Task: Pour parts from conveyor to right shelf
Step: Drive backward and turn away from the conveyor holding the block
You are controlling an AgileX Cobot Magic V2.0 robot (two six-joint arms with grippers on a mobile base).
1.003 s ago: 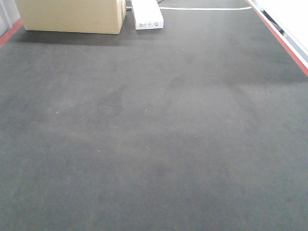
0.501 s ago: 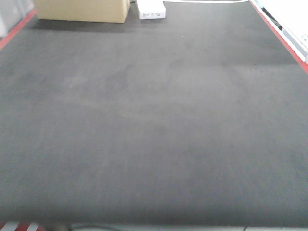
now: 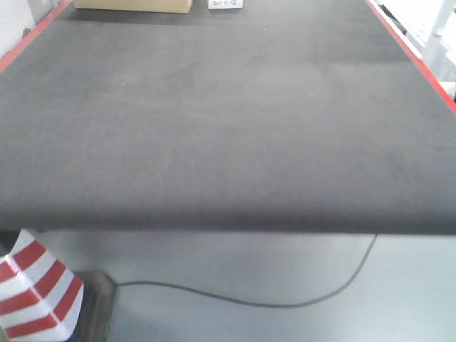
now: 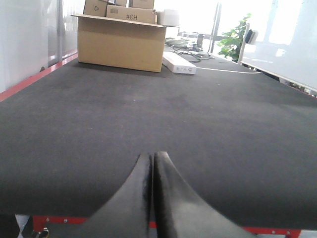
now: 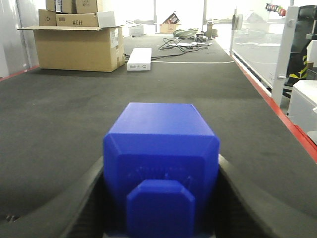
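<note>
Conveyor (image 3: 228, 128) open — cardboard box (image 4: 121, 42) blocks far end.

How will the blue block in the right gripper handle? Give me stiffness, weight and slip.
Likely rigid: the blue block shows crisp edges while clamped in the right gripper. Probably light for its size, looking like moulded plastic. Smooth flat faces may slip, but it should not roll.

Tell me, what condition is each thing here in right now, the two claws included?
left gripper: shut, holding nothing.
right gripper: shut on the blue block.
blue block: clamped between the fingers, stud toward the camera.
cardboard box: flaps open, smaller cartons in it.
conveyor: flat, carrying the cardboard box at its far end.
</note>
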